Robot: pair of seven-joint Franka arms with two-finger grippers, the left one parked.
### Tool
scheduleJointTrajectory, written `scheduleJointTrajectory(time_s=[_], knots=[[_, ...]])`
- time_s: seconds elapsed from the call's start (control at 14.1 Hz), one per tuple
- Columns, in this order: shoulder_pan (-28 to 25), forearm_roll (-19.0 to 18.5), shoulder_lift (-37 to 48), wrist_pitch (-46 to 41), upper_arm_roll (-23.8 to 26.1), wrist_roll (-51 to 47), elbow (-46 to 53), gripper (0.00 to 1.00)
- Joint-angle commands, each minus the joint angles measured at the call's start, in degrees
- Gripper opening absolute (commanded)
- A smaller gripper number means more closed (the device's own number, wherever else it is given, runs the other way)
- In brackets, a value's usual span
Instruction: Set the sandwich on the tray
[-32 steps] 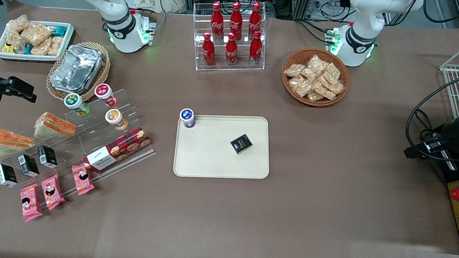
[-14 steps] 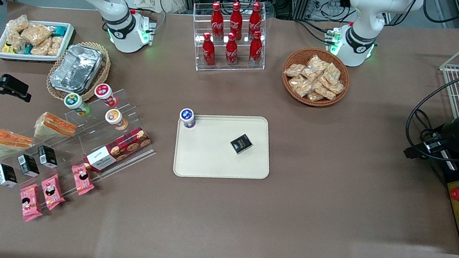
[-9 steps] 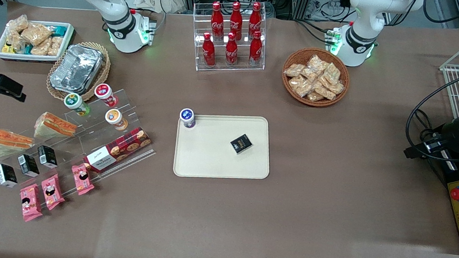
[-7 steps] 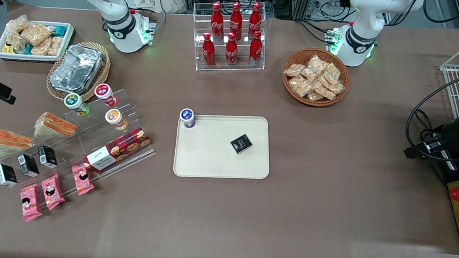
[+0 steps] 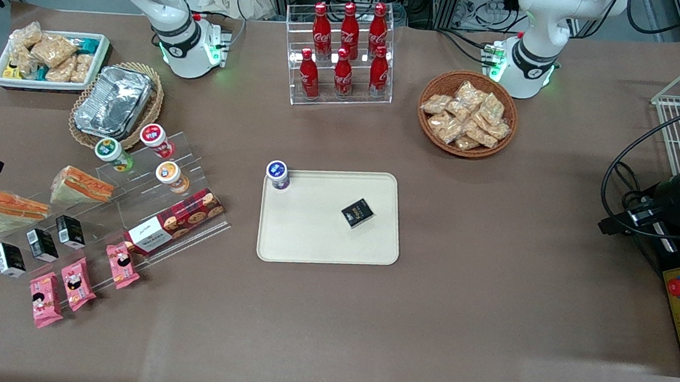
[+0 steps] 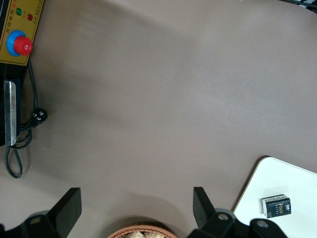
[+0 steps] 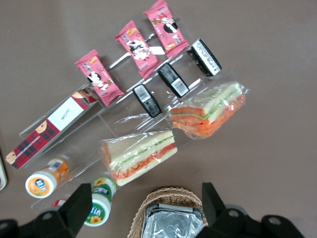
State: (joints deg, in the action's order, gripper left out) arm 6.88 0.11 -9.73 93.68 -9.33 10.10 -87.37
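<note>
Two wrapped sandwiches lie on the clear acrylic display stand toward my working end of the table. One sandwich sits on an upper step just beside the small drink cups; the second sandwich rests at the stand's outer end, a little nearer the front camera. Both are untouched. In my wrist view the pair lie side by side, filling edges showing orange and green through the plastic.

My gripper hangs above the table at the working arm's end, high over the sandwich end of the display stand, well clear of either sandwich. Its fingers stand wide apart and hold nothing. In the front view only a dark part of my hand shows at the frame edge.

Tray: flat on the table near its middle, well apart from the stand. It carries a small black box, and a blue-lidded cup stands at one corner. No sandwich on it.

Below the sandwiches: three black boxes, three pink snack packets and a cookie box.
</note>
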Motion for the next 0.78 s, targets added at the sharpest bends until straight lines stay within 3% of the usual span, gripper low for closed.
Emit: scheduleJointTrajectory(time_s=[0.0, 0.28, 0.5, 0.71], knots=[[0.77, -0.2, -1.34, 2.03, -1.38, -3.33, 0.62, 0.99], [1.73, 0.15, -3.98, 5.02, -2.19, -3.77, 0.45, 0.99], [2.35, 2.87, -5.91, 5.2, -3.23, -15.51, 0.62, 0.99], [6.2, 5.51, -8.01, 7.39, -3.68, -25.46, 0.62, 0.99]])
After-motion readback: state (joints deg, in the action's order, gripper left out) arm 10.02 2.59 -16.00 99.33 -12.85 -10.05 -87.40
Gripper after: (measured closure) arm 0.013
